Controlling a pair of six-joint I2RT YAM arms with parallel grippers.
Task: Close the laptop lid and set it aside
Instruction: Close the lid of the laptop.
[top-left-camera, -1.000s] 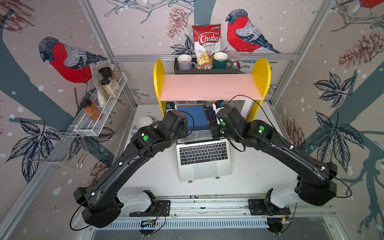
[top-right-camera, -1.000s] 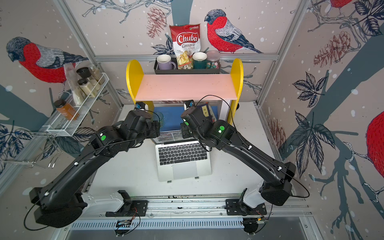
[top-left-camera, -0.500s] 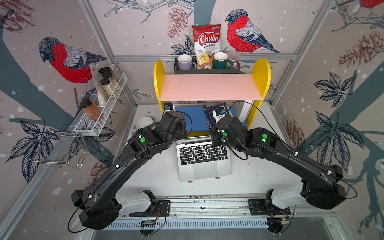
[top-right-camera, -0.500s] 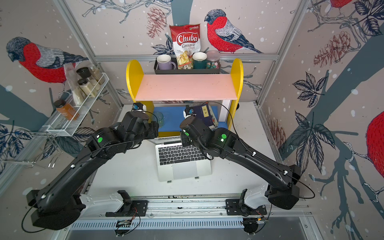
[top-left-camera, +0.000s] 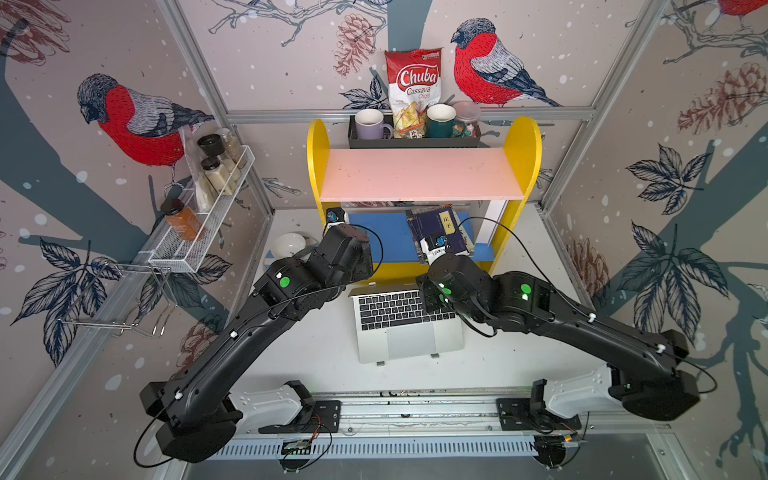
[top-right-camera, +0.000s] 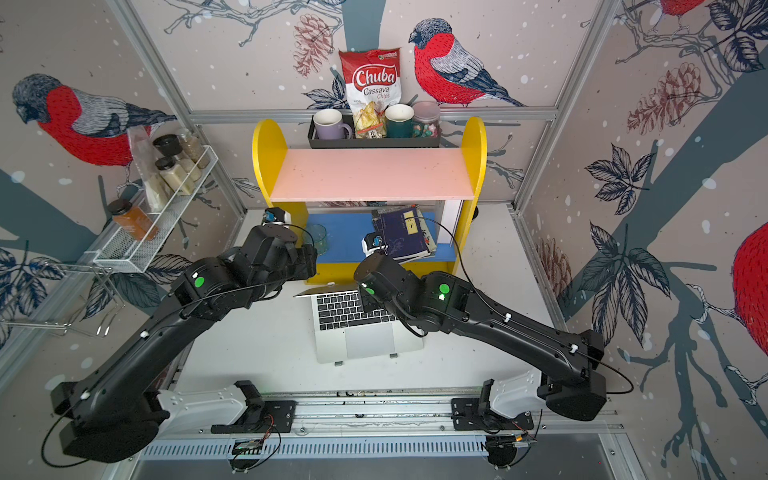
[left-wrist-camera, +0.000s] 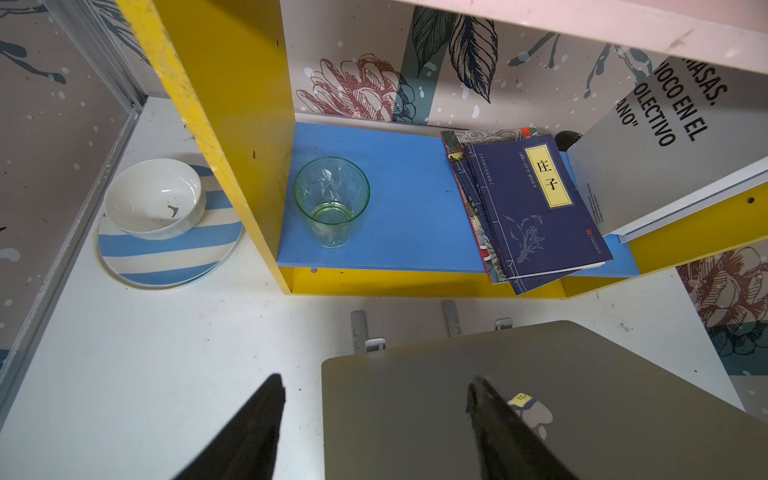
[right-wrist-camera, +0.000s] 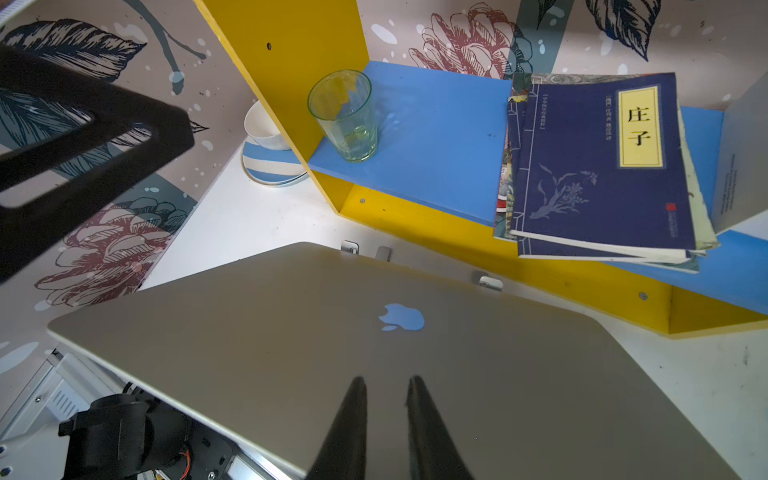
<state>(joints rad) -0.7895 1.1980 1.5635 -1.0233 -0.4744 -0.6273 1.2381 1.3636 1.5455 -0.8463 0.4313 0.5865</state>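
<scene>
Laptop (top-left-camera: 409, 332) on its stand (left-wrist-camera: 359, 332) before the yellow shelf (top-left-camera: 316, 166) | lid (right-wrist-camera: 374, 353) half down, tilted over the keys, long edge running side to side between the arms | right claw (right-wrist-camera: 386, 380) nearly together, tips on the lid's back between logo and free edge, best placed to push | left claw (left-wrist-camera: 374, 378) apart, astride the lid's side edge, holding nothing

Both top views: high overhead, tilted steeply down over desk (top-left-camera: 490, 365) toward shelf (top-left-camera: 419, 174); wide, near-identical coverage. Left wrist view: close, past left hand (left-wrist-camera: 376, 380), facing shelf. Right wrist view: close over laptop lid (right-wrist-camera: 291, 332). Wrist views share laptop lid, glass (left-wrist-camera: 331, 199), books (right-wrist-camera: 602, 158).
</scene>
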